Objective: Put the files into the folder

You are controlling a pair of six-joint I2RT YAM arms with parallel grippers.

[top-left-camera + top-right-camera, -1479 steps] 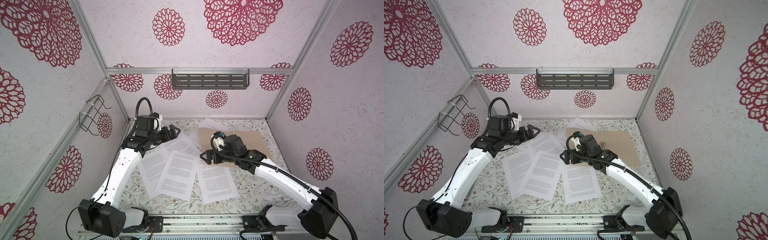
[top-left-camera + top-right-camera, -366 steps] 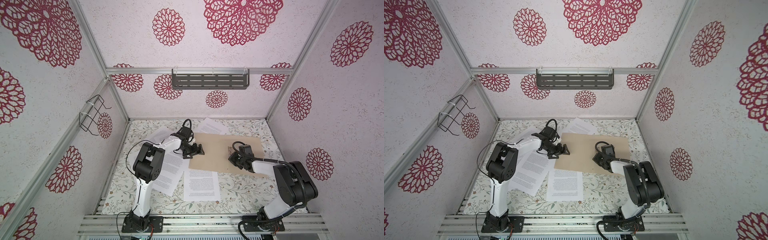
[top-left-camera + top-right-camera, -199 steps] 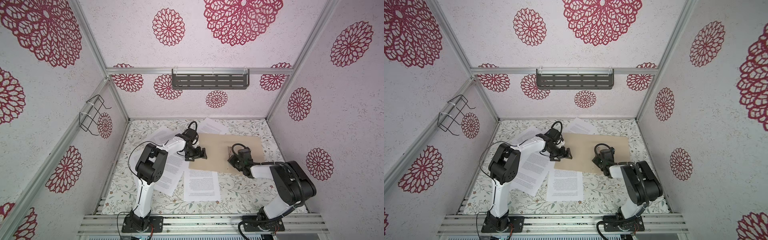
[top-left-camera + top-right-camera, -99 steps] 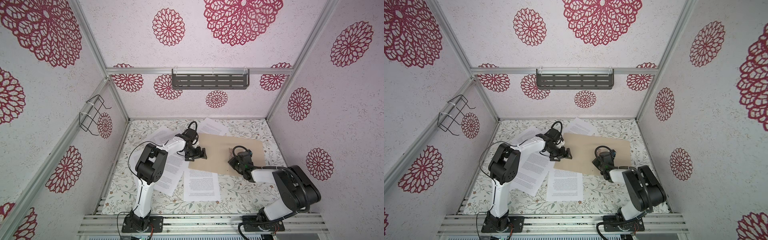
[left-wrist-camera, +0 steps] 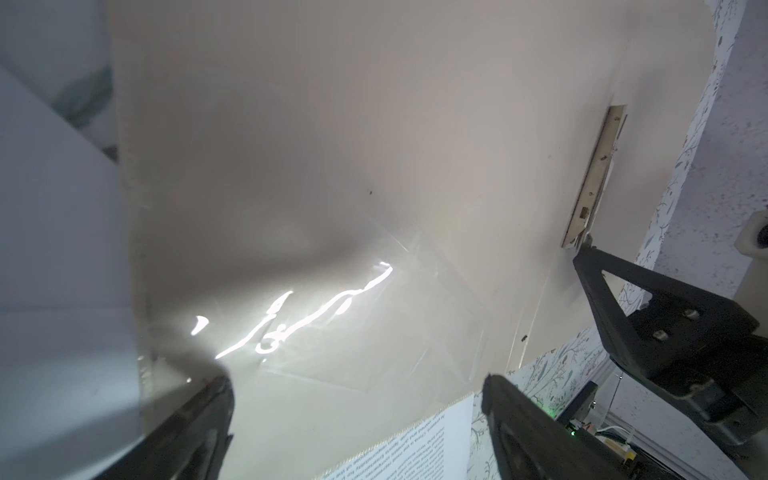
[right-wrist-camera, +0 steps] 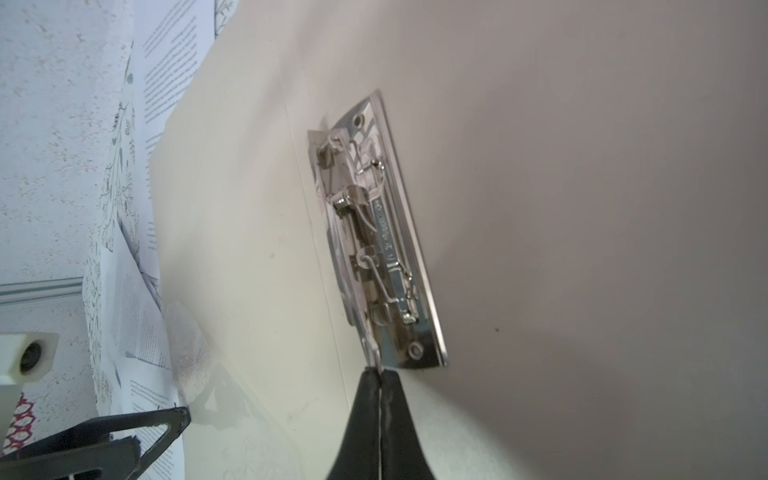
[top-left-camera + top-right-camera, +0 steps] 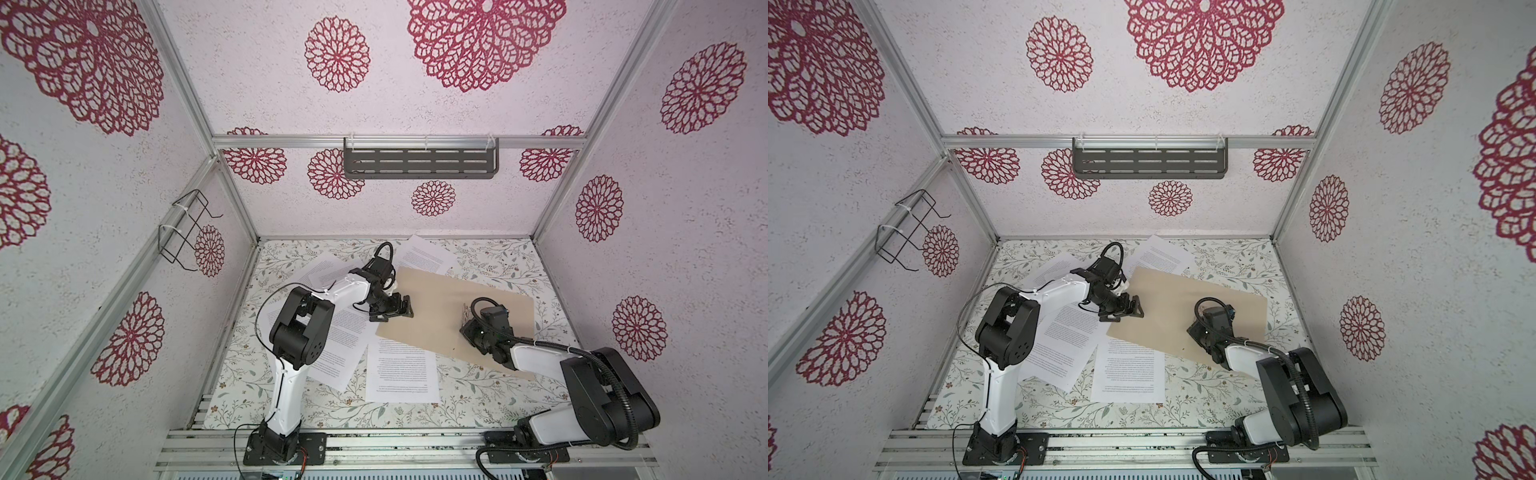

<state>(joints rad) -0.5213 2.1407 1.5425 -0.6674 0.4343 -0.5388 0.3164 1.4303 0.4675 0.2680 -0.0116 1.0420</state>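
The tan folder [image 7: 432,299] [image 7: 1167,303] lies open and flat on the table in both top views. My left gripper [image 7: 392,312] [image 7: 1123,312] [image 5: 357,382] stands open over the folder's left edge, holding nothing. My right gripper [image 7: 467,322] [image 7: 1198,324] [image 6: 380,372] is shut on the wire lever of the folder's metal fastener [image 6: 374,232] [image 5: 594,174]. White printed files lie loose around the folder: one in front [image 7: 401,374] [image 7: 1127,374], overlapping ones at the left [image 7: 345,345] [image 7: 1059,345], and one behind [image 7: 424,255] [image 7: 1163,253].
A glossy clear film [image 5: 332,324] lies on the folder's left leaf. A dark shelf [image 7: 419,164] hangs on the back wall and a wire rack [image 7: 183,228] on the left wall. Enclosure walls stand close on three sides.
The right gripper has come down to the fastener and shut there. The left gripper has stayed open at the folder's left edge.
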